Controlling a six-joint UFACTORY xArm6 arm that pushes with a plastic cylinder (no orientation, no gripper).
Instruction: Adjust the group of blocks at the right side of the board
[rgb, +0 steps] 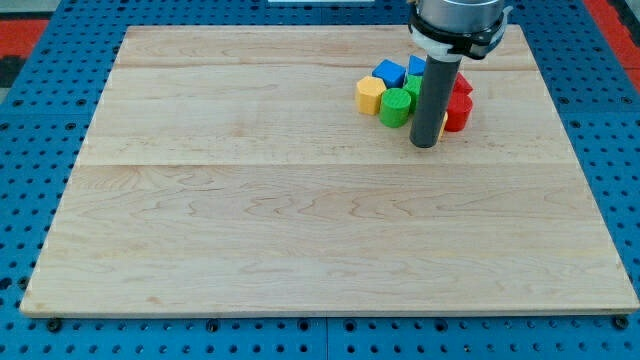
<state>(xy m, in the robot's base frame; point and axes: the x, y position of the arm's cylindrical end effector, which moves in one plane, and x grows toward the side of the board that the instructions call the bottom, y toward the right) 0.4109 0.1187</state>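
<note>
Item: cluster of small coloured blocks, upper right part of the wooden board (300, 220), nearer the view's top edge than the middle. The cluster's long axis runs roughly from the view's left to the view's right, with the blocks packed so that most touch a neighbour.

Contents, counted as far as visible:
- Yellow blocks (370, 94), two: one many-sided, at the cluster's left end; another mostly hidden behind the rod, its edge showing between the rod and the red block.
- Blue block (389, 72), one, cube-like, set with a corner toward the view's bottom, just above and to the right of the left-end yellow one. A second sliver of blue (416, 65) shows beside the rod; whether it is a separate block cannot be told.
- Green block (396, 106), one, rounded, at the cluster's lower edge, touching the left-end yellow one. More green shows just above it against the rod; separate piece or not, cannot tell.
- Red block (459, 110), at the cluster's right end, partly hidden by the rod; red shows above it too, so possibly two, count uncertain.

Tool: dark straight rod, upright, no pincer fitted, so there is nothing to open, close or grip. My tip (425, 146) rests on the board at the cluster's lower edge, between the green and red blocks, just beside both; contact with either cannot be told.

Containers: none holding anything. The board lies on a blue perforated table (30, 150).
</note>
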